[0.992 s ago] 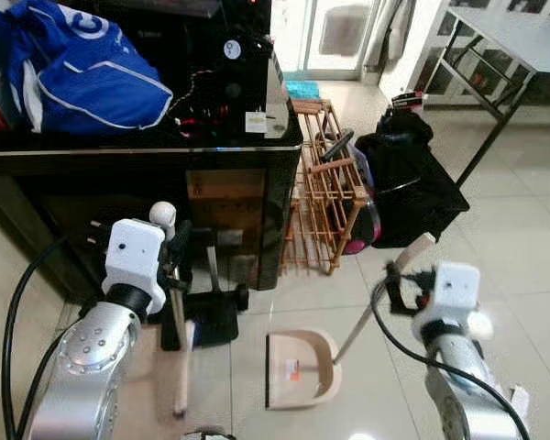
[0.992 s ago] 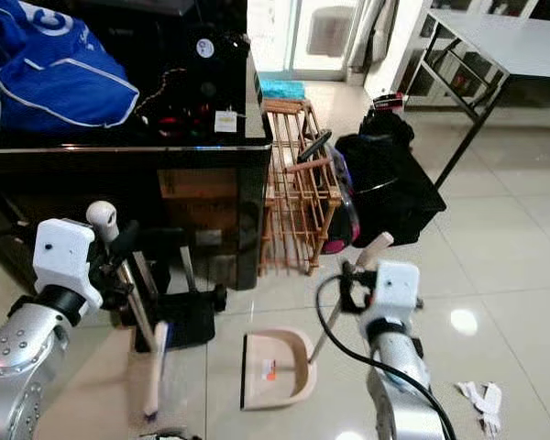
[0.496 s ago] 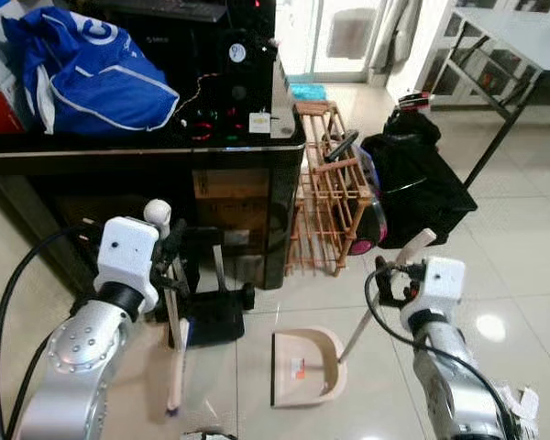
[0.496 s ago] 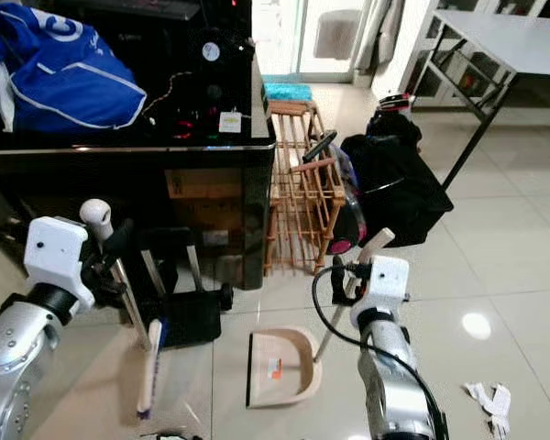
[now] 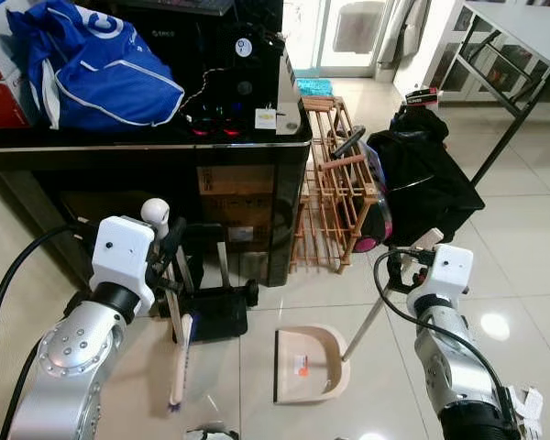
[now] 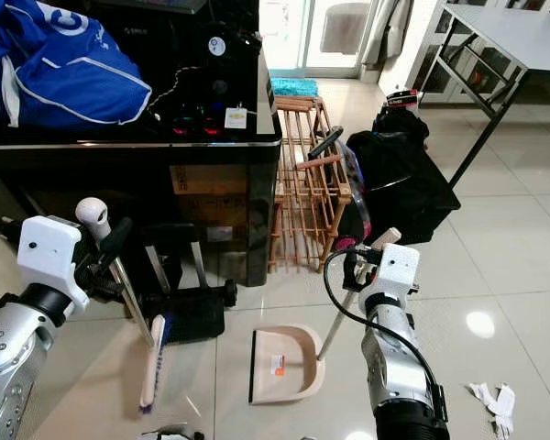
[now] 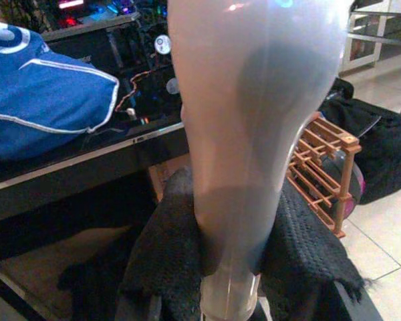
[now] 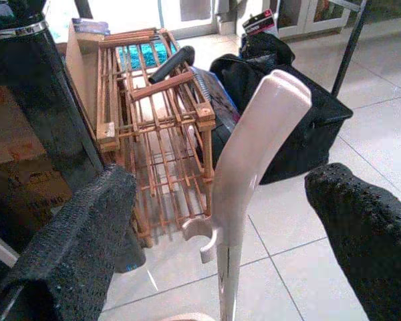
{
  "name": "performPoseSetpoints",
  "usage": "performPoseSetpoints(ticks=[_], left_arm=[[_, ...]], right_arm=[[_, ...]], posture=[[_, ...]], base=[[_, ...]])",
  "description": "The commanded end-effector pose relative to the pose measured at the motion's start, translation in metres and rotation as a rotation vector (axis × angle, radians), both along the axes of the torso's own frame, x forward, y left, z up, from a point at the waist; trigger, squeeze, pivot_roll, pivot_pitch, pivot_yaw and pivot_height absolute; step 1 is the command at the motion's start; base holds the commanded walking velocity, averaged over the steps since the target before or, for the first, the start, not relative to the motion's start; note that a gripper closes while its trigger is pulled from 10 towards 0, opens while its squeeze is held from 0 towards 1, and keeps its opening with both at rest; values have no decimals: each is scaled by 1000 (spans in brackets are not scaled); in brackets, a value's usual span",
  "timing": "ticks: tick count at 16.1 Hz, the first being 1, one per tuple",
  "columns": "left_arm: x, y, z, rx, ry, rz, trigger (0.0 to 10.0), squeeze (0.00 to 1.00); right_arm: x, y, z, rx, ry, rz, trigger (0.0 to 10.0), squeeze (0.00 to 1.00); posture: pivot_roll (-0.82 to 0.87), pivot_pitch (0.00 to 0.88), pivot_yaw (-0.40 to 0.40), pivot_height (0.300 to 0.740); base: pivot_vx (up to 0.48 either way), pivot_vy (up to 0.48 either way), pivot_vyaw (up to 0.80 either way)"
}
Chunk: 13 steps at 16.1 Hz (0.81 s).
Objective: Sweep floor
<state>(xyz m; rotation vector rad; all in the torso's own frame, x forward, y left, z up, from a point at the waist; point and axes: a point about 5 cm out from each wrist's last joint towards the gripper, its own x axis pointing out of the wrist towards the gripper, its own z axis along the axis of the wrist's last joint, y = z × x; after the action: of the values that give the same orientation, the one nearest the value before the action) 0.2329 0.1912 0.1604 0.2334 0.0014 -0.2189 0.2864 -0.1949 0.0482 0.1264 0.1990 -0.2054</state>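
A broom with a pale handle and round white knob (image 5: 154, 212) leans down to its brush head (image 5: 179, 367) on the tile floor. My left gripper (image 5: 171, 268) is shut on that handle (image 7: 230, 200), its black padded fingers (image 7: 164, 247) pressed on both sides. A beige dustpan (image 5: 307, 365) lies on the floor ahead, and its long handle (image 5: 385, 298) slants up to the right. Near the handle's top, my right gripper (image 5: 405, 271) is open. The handle (image 8: 250, 174) stands between the spread fingers (image 8: 73, 234) without touching them. A crumpled white scrap (image 6: 489, 401) lies on the floor at the right.
A black cabinet (image 5: 165, 147) carrying a blue bag (image 5: 101, 64) and electronics stands close on the left. A small black wheeled unit (image 5: 215, 307) sits at its foot. Beyond the dustpan are a wooden rack (image 5: 335, 183), a black bag (image 5: 426, 174) and a table's dark legs (image 5: 513, 119).
The camera has shifted a little. My right wrist has lowered slightly along the dustpan handle. The broom and dustpan stay in place.
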Motion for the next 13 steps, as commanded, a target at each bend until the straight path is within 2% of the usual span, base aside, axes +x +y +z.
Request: performPoseSetpoints(ticks=[1,3,6,12,13], left_arm=[[-2,0,12,10,-56,-10,10000,0],[-2,2,13,-13,-58,7,10000,0],[-4,5,14,-32,-51,23,10000,0],[-9,6,14,-20,-42,19,10000,0],[-10,6,14,-20,-39,18,10000,0]], right_arm=[[2,-6,-2,12,1,-35,10000,0],[6,-10,-5,12,12,-47,10000,0],[18,-13,-6,24,24,20,10000,0],[28,-21,-8,21,66,27,10000,0],[28,-21,-9,27,65,24,6588,0]], posture=[[247,96,-19,740],[253,98,-14,740],[260,104,-13,740],[270,113,-15,740],[269,114,-12,740]], base=[[0,0,0],[0,0,0],[0,0,0],[0,0,0],[0,0,0]])
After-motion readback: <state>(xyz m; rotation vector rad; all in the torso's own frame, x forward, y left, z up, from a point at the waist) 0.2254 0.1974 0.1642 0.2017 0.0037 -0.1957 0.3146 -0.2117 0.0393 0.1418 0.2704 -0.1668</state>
